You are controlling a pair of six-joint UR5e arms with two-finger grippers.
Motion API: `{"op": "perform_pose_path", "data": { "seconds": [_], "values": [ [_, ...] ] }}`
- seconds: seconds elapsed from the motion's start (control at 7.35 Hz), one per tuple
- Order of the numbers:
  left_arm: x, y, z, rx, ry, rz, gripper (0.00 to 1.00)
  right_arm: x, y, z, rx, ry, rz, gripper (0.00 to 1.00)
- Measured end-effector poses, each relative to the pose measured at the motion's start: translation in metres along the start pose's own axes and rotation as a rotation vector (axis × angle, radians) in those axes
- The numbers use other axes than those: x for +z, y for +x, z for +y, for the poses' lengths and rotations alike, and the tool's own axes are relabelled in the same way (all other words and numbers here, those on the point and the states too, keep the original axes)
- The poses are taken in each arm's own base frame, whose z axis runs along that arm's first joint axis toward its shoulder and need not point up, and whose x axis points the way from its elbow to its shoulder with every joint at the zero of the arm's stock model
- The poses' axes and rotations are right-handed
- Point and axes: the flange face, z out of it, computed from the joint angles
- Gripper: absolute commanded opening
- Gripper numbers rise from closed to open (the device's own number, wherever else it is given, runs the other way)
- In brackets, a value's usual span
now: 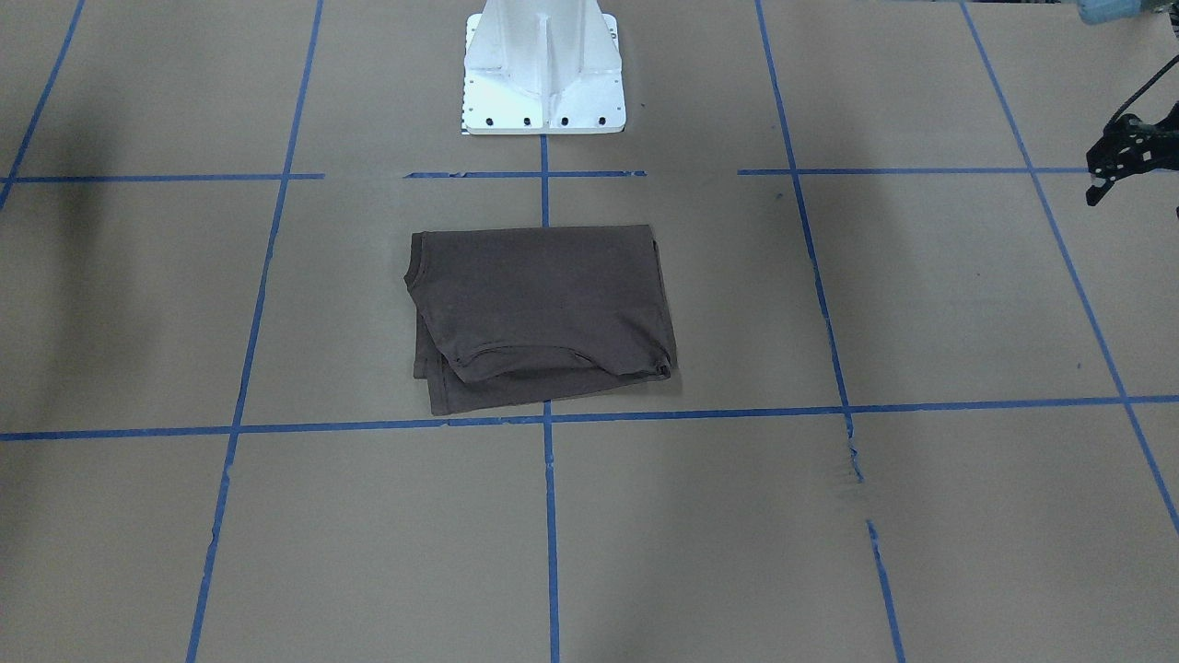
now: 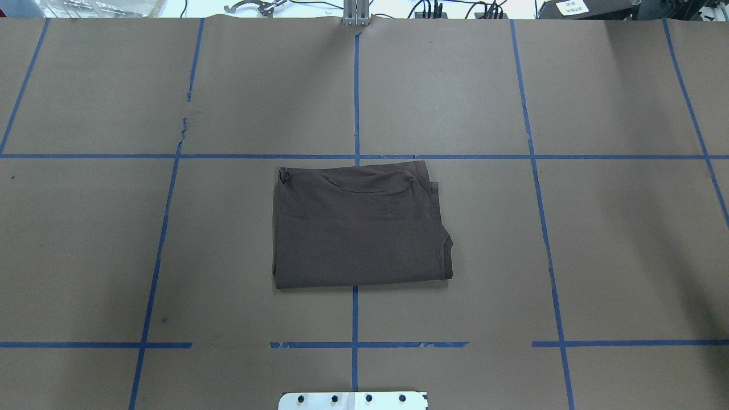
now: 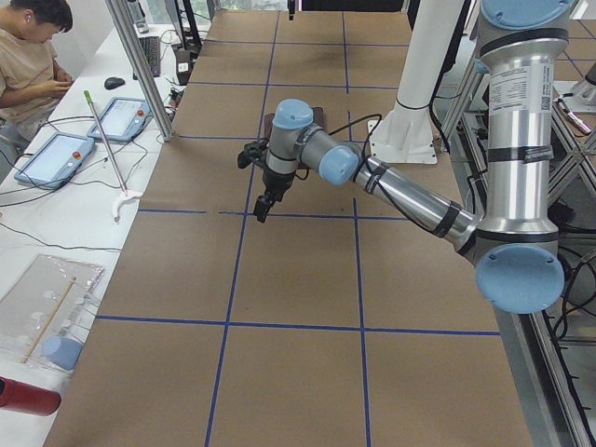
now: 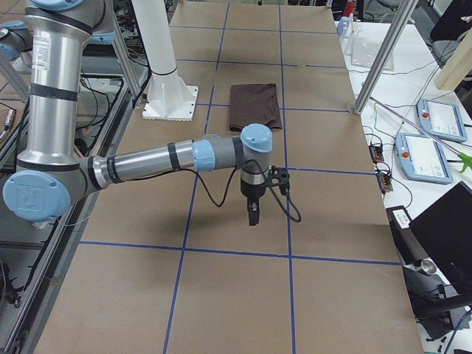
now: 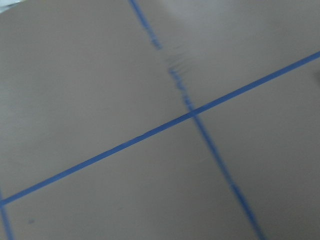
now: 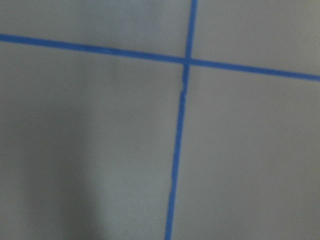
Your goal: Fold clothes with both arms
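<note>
The dark brown T-shirt lies folded into a neat rectangle on the brown paper at the table's centre, with no gripper touching it. It also shows in the overhead view and, small, in the right side view. My left gripper hangs above the paper far out to my left, cut off by the frame edge; it is open. My right gripper points down over bare paper far to my right and shows only in that side view, so I cannot tell its state. Both wrist views show only paper and blue tape.
The white pedestal base stands just behind the shirt. Blue tape lines divide the brown paper into squares. An operator sits at a side table with tablets beyond the table's far edge.
</note>
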Motion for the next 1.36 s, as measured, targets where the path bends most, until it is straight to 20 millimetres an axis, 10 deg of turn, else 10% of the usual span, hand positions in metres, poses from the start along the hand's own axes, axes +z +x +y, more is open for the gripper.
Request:
{"op": "perform_pose_path", "data": {
  "seconds": [0.54, 1.36],
  "values": [
    [0.017, -0.097, 0.06, -0.031, -0.065, 0.035, 1.0, 0.012, 0.083, 0.093, 0.131, -0.024, -0.119, 1.0],
    [0.022, -0.124, 0.093, -0.099, -0.124, 0.04, 1.0, -0.004, 0.072, 0.061, 0.139, 0.013, -0.12, 1.0]
  ]
}}
